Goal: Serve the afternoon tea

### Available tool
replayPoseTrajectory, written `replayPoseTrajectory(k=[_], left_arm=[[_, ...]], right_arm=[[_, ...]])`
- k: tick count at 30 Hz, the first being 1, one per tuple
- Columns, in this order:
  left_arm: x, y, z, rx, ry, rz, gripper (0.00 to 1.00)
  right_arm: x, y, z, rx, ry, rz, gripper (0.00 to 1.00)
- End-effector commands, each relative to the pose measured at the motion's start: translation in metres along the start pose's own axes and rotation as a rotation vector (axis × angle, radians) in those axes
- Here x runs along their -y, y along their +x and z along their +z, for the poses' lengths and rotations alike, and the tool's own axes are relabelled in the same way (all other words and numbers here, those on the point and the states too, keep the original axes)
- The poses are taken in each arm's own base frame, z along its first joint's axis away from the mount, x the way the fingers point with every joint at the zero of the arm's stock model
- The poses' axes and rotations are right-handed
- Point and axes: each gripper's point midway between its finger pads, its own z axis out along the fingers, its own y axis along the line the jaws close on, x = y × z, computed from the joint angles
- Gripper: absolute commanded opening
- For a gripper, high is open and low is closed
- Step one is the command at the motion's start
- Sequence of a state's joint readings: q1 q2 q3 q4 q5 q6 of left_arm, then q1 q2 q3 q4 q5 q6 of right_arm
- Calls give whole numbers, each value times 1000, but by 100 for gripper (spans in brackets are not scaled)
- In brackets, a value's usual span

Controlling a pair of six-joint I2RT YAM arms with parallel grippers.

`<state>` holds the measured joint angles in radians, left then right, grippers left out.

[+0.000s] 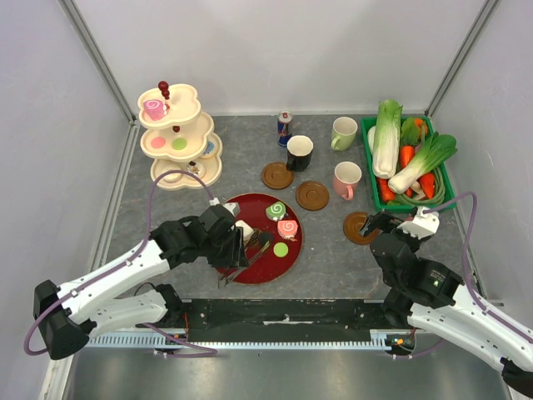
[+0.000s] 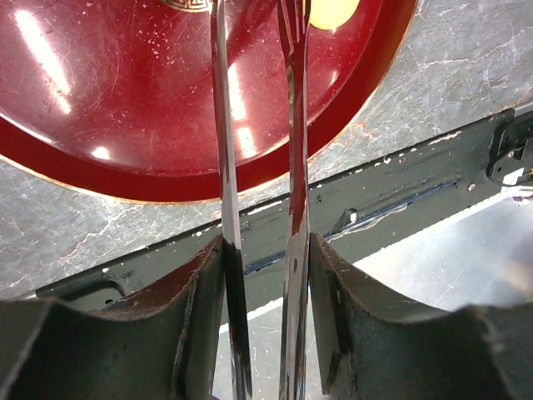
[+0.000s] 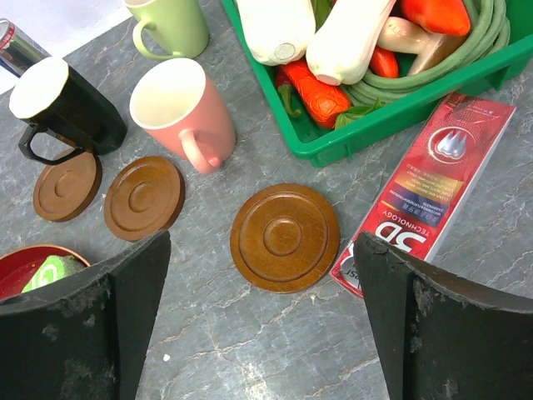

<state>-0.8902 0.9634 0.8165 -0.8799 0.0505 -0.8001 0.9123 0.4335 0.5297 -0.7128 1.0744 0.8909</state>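
The left gripper (image 2: pixel 266 250) is about half closed on a pair of metal tongs (image 2: pixel 225 167). Its two dark fingers (image 2: pixel 191 308) press on the outer sides of the two shiny arms, and a narrow gap stays between the arms. The tongs point down over the red plate (image 1: pixel 250 271), which lies on the table (image 1: pixel 333 267) close to the near edge, a little left of the middle. I cannot tell if the tips touch the plate.

On the plate there are a green swirl roll (image 1: pixel 276 210), a pink swirl roll (image 1: pixel 287 227) and a green macaron (image 1: pixel 281 249), all on its right half. More small pastries sit on the cream tiered stand (image 1: pixel 200 171) in the far left corner.

The right gripper (image 3: pixel 262 242) is fully open and holds nothing. It hangs above a brown coaster (image 3: pixel 285 237) near the right edge, with one finger over it and the other off to its right, not touching it. A red toothpaste box (image 3: pixel 425 192) lies just beside this coaster.

The pink mug (image 3: pixel 179 112) stands upright just beside a second coaster (image 3: pixel 143 198). The black mug (image 3: pixel 67 104) stands just beside a third one (image 3: pixel 67 185). The pale green mug (image 3: pixel 171 25) stands farther back, next to the green crate (image 3: pixel 333 137) of toy vegetables.
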Motion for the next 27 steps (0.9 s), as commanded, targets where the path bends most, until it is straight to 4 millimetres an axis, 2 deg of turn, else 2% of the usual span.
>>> replayPoseTrajectory(k=[1, 12, 27], left_arm=[[18, -18, -6, 59, 48, 54, 49], [9, -24, 1, 70, -25, 60, 49], [13, -24, 9, 41, -26, 71, 49]], right_arm=[[4, -4, 2, 35, 26, 25, 98], [4, -6, 1, 37, 23, 34, 98], [5, -7, 1, 41, 21, 41, 98]])
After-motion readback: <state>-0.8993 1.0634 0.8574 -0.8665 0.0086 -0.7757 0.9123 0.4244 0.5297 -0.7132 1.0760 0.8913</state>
